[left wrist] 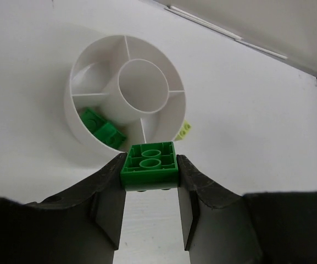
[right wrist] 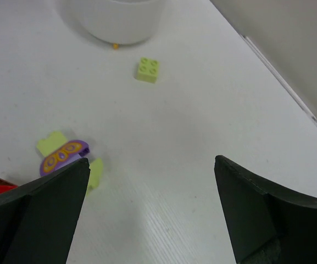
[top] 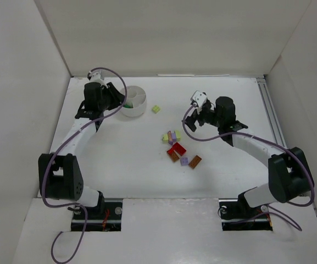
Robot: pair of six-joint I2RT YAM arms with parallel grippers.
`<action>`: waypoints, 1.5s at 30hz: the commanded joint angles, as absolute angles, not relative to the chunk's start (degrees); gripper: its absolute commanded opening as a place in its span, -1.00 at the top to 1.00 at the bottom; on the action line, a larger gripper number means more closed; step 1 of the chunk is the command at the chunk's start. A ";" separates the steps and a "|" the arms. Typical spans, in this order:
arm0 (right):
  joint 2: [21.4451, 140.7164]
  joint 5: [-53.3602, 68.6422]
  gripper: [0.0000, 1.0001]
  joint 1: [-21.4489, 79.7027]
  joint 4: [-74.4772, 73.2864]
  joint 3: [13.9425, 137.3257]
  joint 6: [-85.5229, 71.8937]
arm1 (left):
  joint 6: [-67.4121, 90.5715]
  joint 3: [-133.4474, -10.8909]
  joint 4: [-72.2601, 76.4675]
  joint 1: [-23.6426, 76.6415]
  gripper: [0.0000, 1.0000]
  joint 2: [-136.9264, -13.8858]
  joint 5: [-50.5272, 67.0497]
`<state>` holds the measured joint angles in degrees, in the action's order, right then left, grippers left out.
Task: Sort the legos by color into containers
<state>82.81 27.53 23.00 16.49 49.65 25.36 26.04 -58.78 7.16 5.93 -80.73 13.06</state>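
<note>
My left gripper (left wrist: 150,161) is shut on a green lego (left wrist: 149,165), held just short of the near wall of the round white divided container (left wrist: 92,55). Two green legos (left wrist: 100,129) lie in its nearest wedge. A pale yellow-green lego (left wrist: 184,131) sits on the table beside the dish. In the top view the left gripper (top: 121,101) is at the dish (top: 138,111). My right gripper (right wrist: 151,160) is open and holds nothing, above bare table. A pale yellow-green lego (right wrist: 148,70) lies ahead of it and a lilac printed lego (right wrist: 65,155) is by its left finger.
A loose cluster of legos (top: 176,148) in red, lilac, pale yellow-green and orange-brown lies mid-table, left of the right gripper (top: 191,115). White walls enclose the table on three sides. A rail (top: 269,110) runs along the right edge.
</note>
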 commanded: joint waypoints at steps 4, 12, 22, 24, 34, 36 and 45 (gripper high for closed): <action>81.04 28.83 -1.00 17.94 16.44 48.69 22.24 | 23.38 -68.02 4.23 6.15 0.89 -89.54 7.74; 81.56 28.21 -1.00 16.27 16.44 48.69 22.24 | 20.92 -70.14 3.60 6.15 0.68 -94.13 6.94; 82.79 29.36 -1.00 16.26 16.44 48.69 23.29 | 19.08 -71.37 4.05 6.15 0.33 -97.11 10.20; 82.79 29.36 -1.00 16.26 15.91 48.69 23.29 | 18.46 -72.94 2.91 6.15 0.12 -97.12 9.40; 84.37 21.45 -1.00 21.97 9.68 51.42 26.72 | 16.70 -70.93 2.90 6.15 -0.42 -93.44 12.30; 85.07 19.96 -1.00 24.51 7.92 52.90 27.94 | 16.17 -69.09 3.86 6.15 -0.70 -90.55 14.05; 98.68 12.85 -1.00 31.38 3.78 68.18 24.97 | 23.27 -54.18 7.90 8.79 -1.00 -73.41 14.94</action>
<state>95.02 16.53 30.13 4.21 62.67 26.70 19.16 -59.02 4.43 8.54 -79.31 13.85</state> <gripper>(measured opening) 0.995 0.997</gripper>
